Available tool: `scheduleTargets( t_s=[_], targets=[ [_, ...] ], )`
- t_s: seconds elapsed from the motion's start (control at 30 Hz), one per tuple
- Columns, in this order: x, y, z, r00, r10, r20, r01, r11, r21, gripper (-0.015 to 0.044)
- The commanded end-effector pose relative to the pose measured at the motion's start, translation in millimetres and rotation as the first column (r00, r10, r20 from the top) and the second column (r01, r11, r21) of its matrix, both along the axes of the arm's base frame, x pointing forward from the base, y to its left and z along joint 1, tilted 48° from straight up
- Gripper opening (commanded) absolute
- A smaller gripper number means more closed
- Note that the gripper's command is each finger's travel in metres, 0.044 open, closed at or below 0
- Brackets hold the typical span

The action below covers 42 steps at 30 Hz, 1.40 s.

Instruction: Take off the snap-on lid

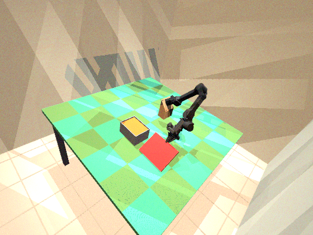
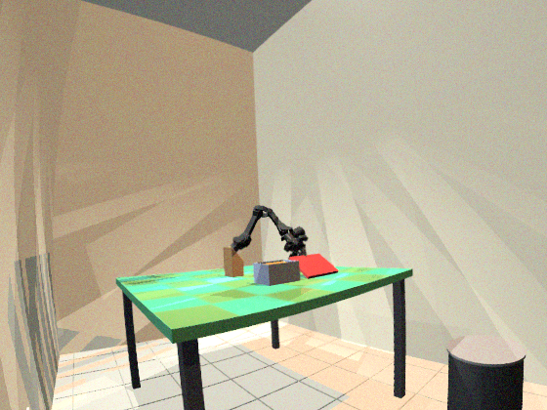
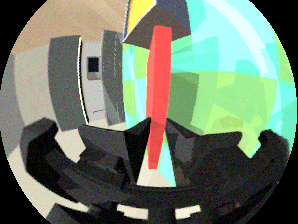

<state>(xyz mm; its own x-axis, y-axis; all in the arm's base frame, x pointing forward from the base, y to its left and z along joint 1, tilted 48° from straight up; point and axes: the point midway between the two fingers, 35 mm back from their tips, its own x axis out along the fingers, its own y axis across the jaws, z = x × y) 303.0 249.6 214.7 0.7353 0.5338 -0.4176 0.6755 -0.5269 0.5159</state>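
The storage box (image 1: 127, 135) (image 2: 285, 274) (image 3: 142, 35) stands upright and open on the table, with orange showing inside. The red lid (image 1: 159, 152) (image 2: 315, 266) (image 3: 160, 75) is off the box and beside it. My gripper (image 1: 167, 141) (image 2: 297, 255) (image 3: 157, 120) is shut on one edge of the lid. The lid is tilted, with the held edge higher and the far side sloping down close to the table. Whether its low edge touches the table I cannot tell. The lid's underside is hidden in the top and exterior views.
The checkered green table (image 1: 120, 179) (image 2: 195, 314) carries everything. A brown wedge-shaped block (image 1: 165, 112) (image 2: 233, 264) stands at the arm's base, behind the box. The box is close to one side of the lid. A dark round bin (image 2: 485, 381) stands on the floor.
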Motion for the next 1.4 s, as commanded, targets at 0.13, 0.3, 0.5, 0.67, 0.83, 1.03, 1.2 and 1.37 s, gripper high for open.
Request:
scheduleTargets(
  t_s=[0.13,0.3,0.5,0.67,0.83,1.03,1.2,1.37],
  targets=[
    [0,5,-5,1.0,-0.005,-0.002,0.005,1.0,0.002,0.0],
    [0,8,-8,1.0,-0.005,-0.002,0.005,1.0,0.002,0.0],
    [0,12,-11,1.0,-0.005,-0.002,0.005,1.0,0.002,0.0],
    [0,15,-14,1.0,-0.005,-0.002,0.005,1.0,0.002,0.0],
    [-1,18,-16,1.0,-0.005,-0.002,0.005,1.0,0.002,0.0],
    [-1,21,-20,1.0,-0.005,-0.002,0.005,1.0,0.003,0.0],
    [-1,24,-22,1.0,-0.005,-0.002,0.005,1.0,0.003,0.0],
    [-1,27,-25,1.0,-0.005,-0.002,0.005,1.0,0.003,0.0]
  ],
)
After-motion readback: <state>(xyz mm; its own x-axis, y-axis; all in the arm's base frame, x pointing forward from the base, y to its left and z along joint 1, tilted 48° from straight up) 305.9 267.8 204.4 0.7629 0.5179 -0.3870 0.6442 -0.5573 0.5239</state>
